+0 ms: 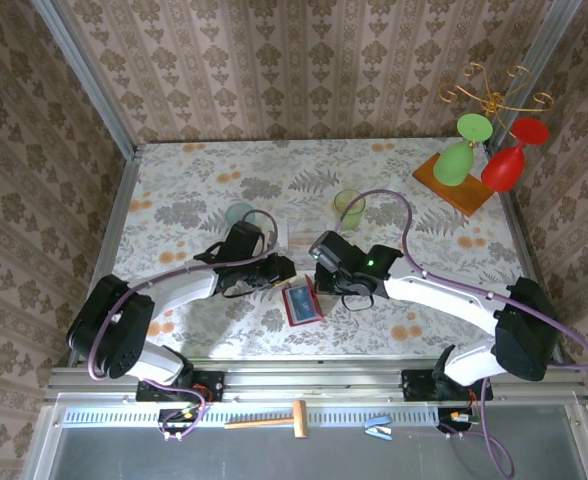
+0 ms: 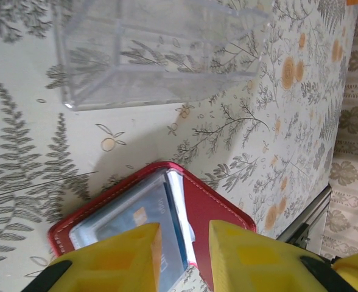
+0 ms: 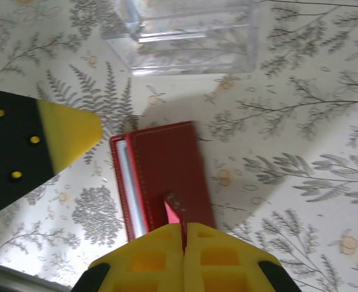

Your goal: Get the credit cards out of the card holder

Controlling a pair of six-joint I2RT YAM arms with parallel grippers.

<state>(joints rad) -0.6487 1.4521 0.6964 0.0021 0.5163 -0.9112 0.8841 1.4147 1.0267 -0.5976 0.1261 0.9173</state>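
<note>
Right wrist: right tool (image 3: pixel 184 234) clamps card holder (image 3: pixel 167 164) edge, open table (image 3: pixel 301 121) beside.

Red bifold card holder (image 1: pixel 314 305) is held up toward 6 o'clock of centre, one flap raised, a blue-edged credit card (image 2: pixel 130 220) tucked inside.
</note>
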